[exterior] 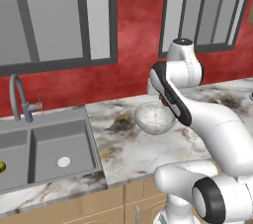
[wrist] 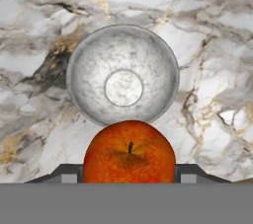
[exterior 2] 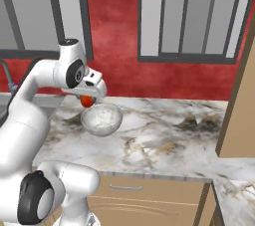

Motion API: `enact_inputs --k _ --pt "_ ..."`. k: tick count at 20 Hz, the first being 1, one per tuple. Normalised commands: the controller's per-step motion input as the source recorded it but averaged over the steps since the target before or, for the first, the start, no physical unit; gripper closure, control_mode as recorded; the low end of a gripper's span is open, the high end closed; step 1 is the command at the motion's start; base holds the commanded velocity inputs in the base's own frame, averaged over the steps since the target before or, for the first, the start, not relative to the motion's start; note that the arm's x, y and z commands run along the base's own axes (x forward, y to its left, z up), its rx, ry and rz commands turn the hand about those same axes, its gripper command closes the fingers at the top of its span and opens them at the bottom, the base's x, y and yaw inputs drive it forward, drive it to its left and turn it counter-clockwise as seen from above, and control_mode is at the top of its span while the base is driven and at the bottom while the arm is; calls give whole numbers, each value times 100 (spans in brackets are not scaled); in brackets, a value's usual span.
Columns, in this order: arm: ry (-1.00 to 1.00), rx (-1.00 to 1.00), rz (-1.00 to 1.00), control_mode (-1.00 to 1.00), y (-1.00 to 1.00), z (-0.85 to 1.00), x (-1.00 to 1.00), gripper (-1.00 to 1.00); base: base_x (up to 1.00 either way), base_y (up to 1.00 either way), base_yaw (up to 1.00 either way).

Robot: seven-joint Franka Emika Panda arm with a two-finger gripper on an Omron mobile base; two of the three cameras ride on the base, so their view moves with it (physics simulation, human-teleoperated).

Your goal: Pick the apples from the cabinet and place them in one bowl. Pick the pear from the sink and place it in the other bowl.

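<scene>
Apple [wrist: 129,153] between fingers [wrist: 69,173], beside bowl [wrist: 122,76]

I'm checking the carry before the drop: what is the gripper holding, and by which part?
The gripper holds a red apple by its two opposite sides, stem facing the hand camera, beside the frosted bowl.

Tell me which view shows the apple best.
The hand view: the apple fills the foreground, stem up, between the gripper's fingers. The right base view shows a small red patch; the left base view barely a sliver.
</scene>
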Motion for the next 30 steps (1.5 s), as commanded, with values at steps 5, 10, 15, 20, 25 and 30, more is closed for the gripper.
enact_inputs --k 5,10,15,20,25,30 --pt "6 0 0 -100 0 -18 20 100 0 0 0" --pt "-2 -5 0 -100 6 -51 13 100 0 0 0" --pt "-1 -3 0 -100 6 -59 31 100 0 0 0" --pt "0 0 0 -100 0 -23 47 100 0 0 0" --pt "10 9 0 -100 -5 0 25 100 0 0 0" --pt "8 8 0 -100 -4 0 13 100 0 0 0"
